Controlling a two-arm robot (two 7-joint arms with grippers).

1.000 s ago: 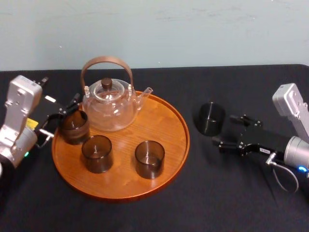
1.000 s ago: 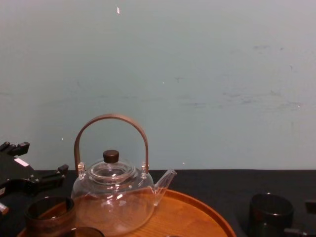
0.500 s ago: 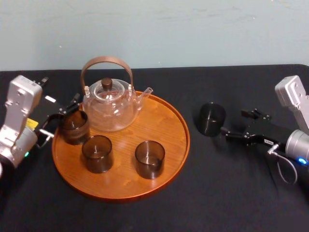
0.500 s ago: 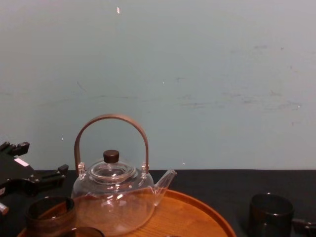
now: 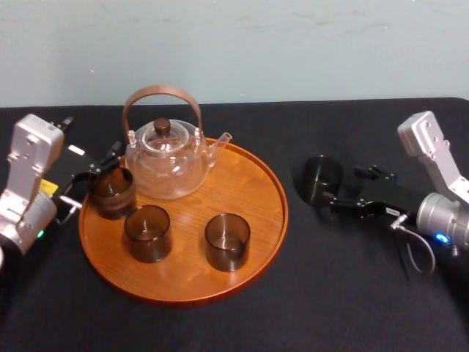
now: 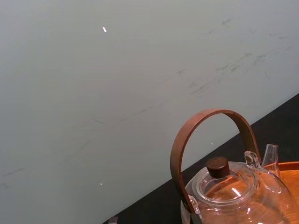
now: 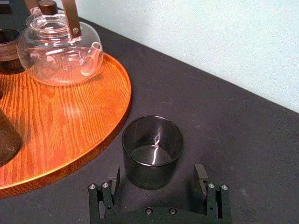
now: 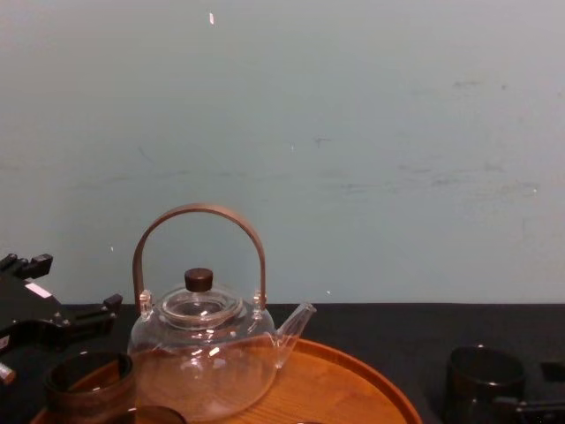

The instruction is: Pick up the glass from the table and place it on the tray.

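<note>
Just right of the tray's (image 5: 258,242) rim, on open table (image 5: 352,293), our right gripper (image 5: 344,188) gapes around the glass (image 7: 152,151), gripping nothing; teapot (image 5: 167,165) and three tumblers (image 5: 146,233) crowd the tray, left gripper (image 5: 95,176) alongside.

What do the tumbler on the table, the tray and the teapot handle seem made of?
The glass, between the right gripper's open fingers: dark smoky translucent glass, glossy, bright highlight inside. The tray: orange-brown wood, visible grain, smooth sheen, probably varnished. The teapot handle: brown, matte, possibly bent wood. The left gripper sits at the tray's left.
</note>
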